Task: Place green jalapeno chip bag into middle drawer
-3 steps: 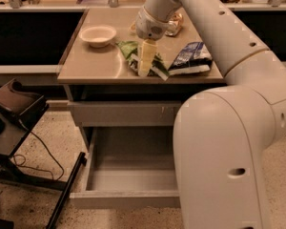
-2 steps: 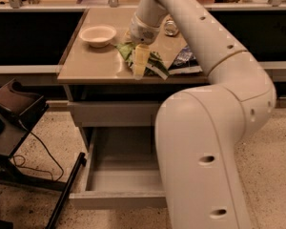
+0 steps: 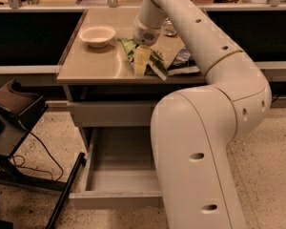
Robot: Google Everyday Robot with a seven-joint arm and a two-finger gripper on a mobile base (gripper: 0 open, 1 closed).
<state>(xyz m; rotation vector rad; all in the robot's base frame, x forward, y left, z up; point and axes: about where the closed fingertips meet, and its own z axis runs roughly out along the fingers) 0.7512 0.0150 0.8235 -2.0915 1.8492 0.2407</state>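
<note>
Bottom centre: open drawer [image 3: 118, 179], only bare grey floor visible inside, right end hidden behind the bulky white arm [image 3: 200, 166]. Above it, a shallower drawer front [image 3: 112, 113], closed. On the tabletop [image 3: 93, 67], gripper [image 3: 142, 63] pointing down onto the green chip bag [image 3: 157, 67] and covering its middle; grip impossible to tell. Blue-and-white bag [image 3: 183, 61] just right, partly hidden. Upper left, white bowl [image 3: 97, 35], contents unclear.
</note>
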